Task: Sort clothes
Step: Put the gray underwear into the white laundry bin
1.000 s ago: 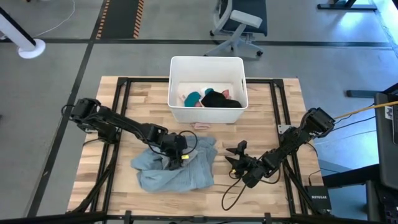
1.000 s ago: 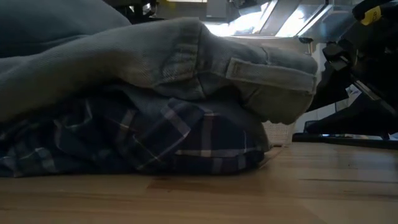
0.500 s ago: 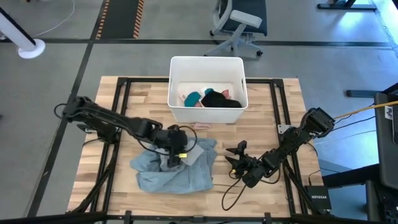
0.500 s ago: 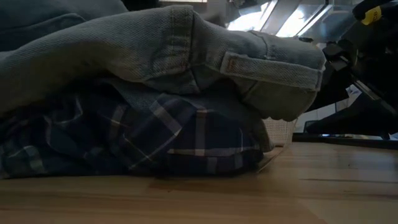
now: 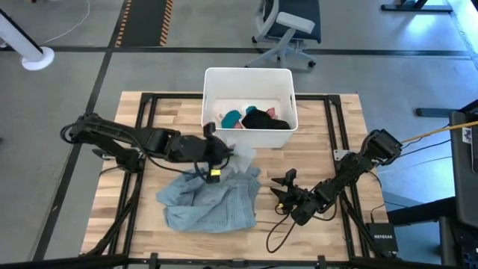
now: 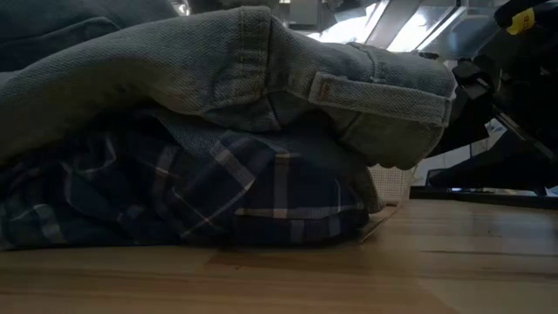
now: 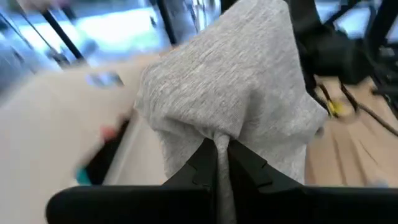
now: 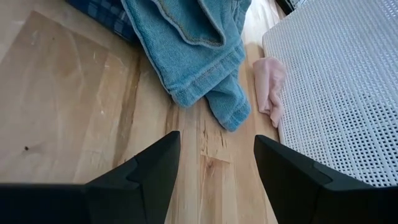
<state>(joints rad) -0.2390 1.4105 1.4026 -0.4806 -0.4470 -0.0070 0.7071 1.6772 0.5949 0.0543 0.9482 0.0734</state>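
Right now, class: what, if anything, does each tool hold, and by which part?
Left tool: a grey cloth, pinched at a bunched fold. Right tool: nothing.

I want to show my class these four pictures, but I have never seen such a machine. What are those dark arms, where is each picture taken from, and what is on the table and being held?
These are two robot arms at a wooden table, each ending in a two-finger gripper. One picture looks straight down, one looks level across the tabletop, and two come from cameras on the arms' wrists.

On the table lie a blue denim shirt over a plaid shirt, a small pink piece, and a white bin holding more small clothes.

The left gripper is shut on a grey cloth and holds it up near the bin. The right gripper rests open, low over the table beside the denim shirt, holding nothing.
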